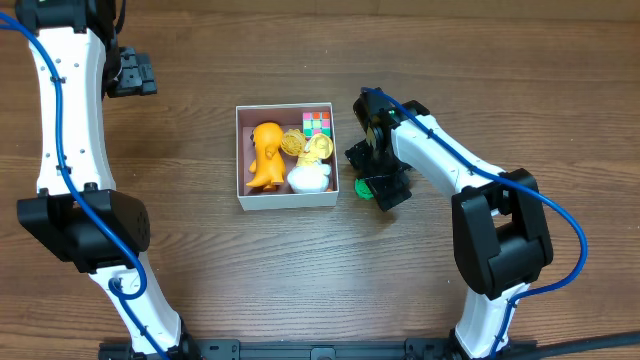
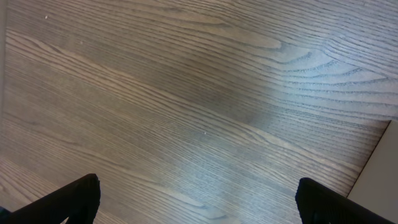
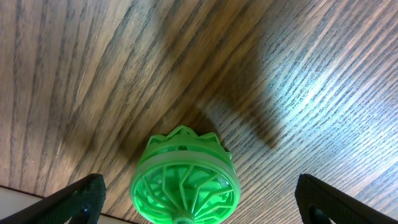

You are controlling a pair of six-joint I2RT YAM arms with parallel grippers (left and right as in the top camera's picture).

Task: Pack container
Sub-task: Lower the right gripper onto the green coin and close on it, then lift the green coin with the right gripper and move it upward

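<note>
Green ribbed toy [image 3: 185, 180], round with a crown-like edge, lies on the wooden table [image 2: 199, 93] between the spread fingers of the right gripper [image 3: 208, 202]. The jaws stand wide apart, and a gap shows on each side of the toy, so nothing is grasped. In the overhead view this toy sits just outside the right wall of the container [image 1: 290, 201], near its lower corner.

The container rests at mid-table, square and shallow, with white walls and a pink floor. It holds four items:
- an orange figure [image 1: 265, 155] on the left;
- a yellow toy [image 1: 312, 148] at the centre-right;
- a white toy [image 1: 308, 180] at the lower right;
- a cube with multicoloured tiles [image 1: 317, 123] in the upper right corner.

The left gripper [image 2: 199, 199] hovers over bare wood well to the left of the container, its jaws likewise apart and empty.
</note>
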